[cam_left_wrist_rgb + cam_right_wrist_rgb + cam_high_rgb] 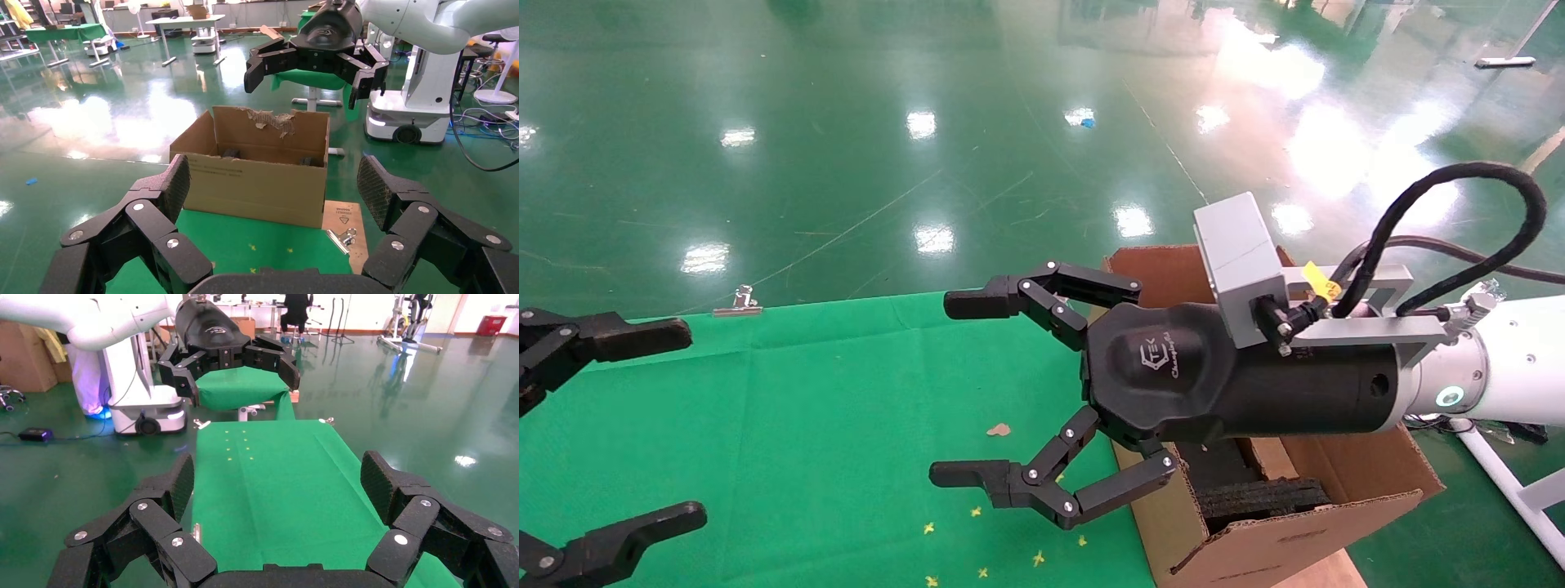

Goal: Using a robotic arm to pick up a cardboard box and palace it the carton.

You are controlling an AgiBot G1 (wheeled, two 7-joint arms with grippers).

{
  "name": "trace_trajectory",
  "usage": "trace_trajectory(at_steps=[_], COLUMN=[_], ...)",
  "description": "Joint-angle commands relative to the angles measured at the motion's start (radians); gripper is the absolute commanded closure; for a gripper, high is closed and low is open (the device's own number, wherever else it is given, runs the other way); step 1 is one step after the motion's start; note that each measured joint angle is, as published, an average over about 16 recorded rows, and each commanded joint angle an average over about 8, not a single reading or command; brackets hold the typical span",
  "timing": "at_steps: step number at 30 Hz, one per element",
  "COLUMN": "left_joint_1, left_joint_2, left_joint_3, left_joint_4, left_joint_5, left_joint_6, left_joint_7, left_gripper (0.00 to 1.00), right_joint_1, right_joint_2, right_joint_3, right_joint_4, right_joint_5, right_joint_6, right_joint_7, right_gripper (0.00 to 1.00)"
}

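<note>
Fig. Task status, as seen from my head and wrist cams.

(a) Table (789, 408), green cloth: lies under and ahead of my right claw. No small cardboard box shows on it in any view; only yellow specks and a tan scrap that shows between my right claw's fingers from above.

(b) Carton (1303, 523): sits behind and below my right claw, at the table's edge, flaps up, one flap ragged. Black foam blocks (1258, 494) inside. From the left wrist cam I see into it only partly; whether the small box is already in there, I can't tell.

(c) Right claw (960, 388): on the white arm, held above the table just past the carton's near wall, jaws spread wide, holding nothing.

(d) Left claw (674, 425): opposite, across the cloth, also wide and empty.

Judgement: either the placing is done and the box sits hidden in the carton, or the pick hasn't begun; pics don't settle which.
</note>
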Motion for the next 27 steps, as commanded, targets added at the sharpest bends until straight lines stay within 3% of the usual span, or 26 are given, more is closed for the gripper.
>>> trace_trajectory(at_steps=[1, 27], left_joint_1=[0.0, 0.0], left_joint_2=[0.0, 0.0], left_joint_3=[0.0, 0.0], left_joint_4=[0.0, 0.0], left_joint_5=[0.0, 0.0], left_joint_6=[0.0, 0.0], left_joint_7=[0.0, 0.0], left_gripper=[0.0, 0.0], right_joint_1=[0.0, 0.001], right_joint_2=[0.0, 0.0], right_joint_3=[0.0, -0.001], right_joint_4=[0.0, -0.001], right_joint_5=[0.0, -0.001], right_joint_6=[0.0, 0.0], right_joint_7=[0.0, 0.0], right_gripper=[0.0, 0.0])
